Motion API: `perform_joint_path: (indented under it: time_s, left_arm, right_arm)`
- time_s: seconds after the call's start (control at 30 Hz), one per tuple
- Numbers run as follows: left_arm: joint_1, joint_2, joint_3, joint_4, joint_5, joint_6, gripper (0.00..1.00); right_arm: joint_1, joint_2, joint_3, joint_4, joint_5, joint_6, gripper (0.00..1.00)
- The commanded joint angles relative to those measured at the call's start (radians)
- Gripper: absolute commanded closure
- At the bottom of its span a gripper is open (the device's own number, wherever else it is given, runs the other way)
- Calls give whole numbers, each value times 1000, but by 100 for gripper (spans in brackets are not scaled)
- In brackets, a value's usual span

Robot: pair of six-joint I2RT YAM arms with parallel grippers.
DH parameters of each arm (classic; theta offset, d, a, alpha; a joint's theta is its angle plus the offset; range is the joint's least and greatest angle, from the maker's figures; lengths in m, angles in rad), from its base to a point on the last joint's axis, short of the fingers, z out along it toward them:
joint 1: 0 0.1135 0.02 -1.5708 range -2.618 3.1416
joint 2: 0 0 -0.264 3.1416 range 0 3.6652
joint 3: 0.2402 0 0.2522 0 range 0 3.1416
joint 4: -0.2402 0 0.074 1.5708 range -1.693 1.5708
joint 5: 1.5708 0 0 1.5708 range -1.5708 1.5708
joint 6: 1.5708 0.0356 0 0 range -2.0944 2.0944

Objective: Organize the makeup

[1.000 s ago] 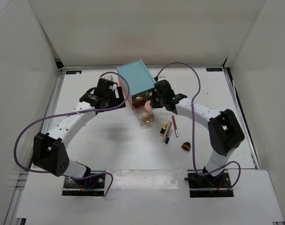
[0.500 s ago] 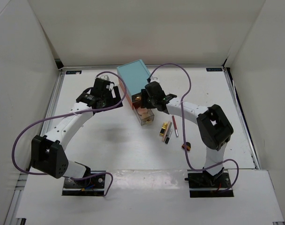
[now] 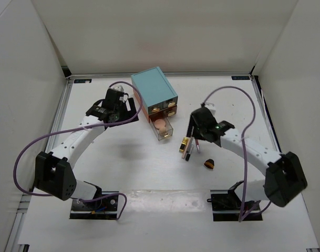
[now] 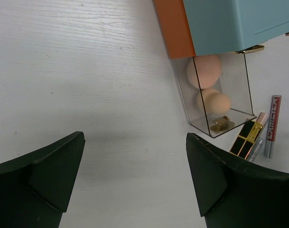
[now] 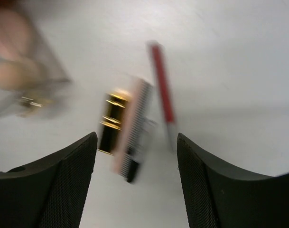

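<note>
Top external, surface (image 3: 96,157): is carrying everything, with both arms reaching in from the lower edge.
Teal drawer box (image 3: 153,90): is sitting at upper centre, its clear drawer (image 3: 163,128) standing pulled out toward the bottom of the frame.
Left hand (image 4: 135,137): is hovering left of the box, fingers spread apart, gripping nothing.
Right hand (image 5: 137,137): is hanging over the loose makeup right of centre, fingers apart and empty; its wrist view is blurred.
Peach sponges (image 4: 203,71): two are lying inside the clear drawer.
Gold lipstick tube (image 4: 246,139): is lying just lower right of the drawer, with a pale pink stick (image 5: 131,126) lying against it.
Silver-and-red tube (image 4: 272,124): is lying just beside those.
Small black-and-brown item (image 3: 208,164): is resting apart, lower right of the cluster.
</note>
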Motion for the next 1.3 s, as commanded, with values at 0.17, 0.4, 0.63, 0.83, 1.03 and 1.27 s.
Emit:
perform_joint_path:
  time_s: [0.17, 0.4, 0.63, 0.83, 1.03, 1.27]
  left_arm:
    - [-4, -14, -11, 26, 31, -5, 2]
    - [-24, -35, -27, 23, 32, -14, 2]
    - [-27, -38, -32, 14, 37, -13, 2]
    - [-30, -63, -57, 11, 35, -26, 2]
    - [-32, -94, -69, 4, 31, -26, 2]
    - [-32, -101, -60, 4, 25, -26, 2]
  right_arm:
    - [-50, -248, -251, -337, 52, 257, 33]
    - [-70, -270, -366, -291, 15, 293, 33]
    - [-83, -193, -392, -171, -1, 257, 45]
    - [-81, -202, -429, -153, -16, 278, 61]
    - [-81, -257, -446, -153, -13, 277, 75]
    - [-83, -291, -317, -202, -16, 171, 76]
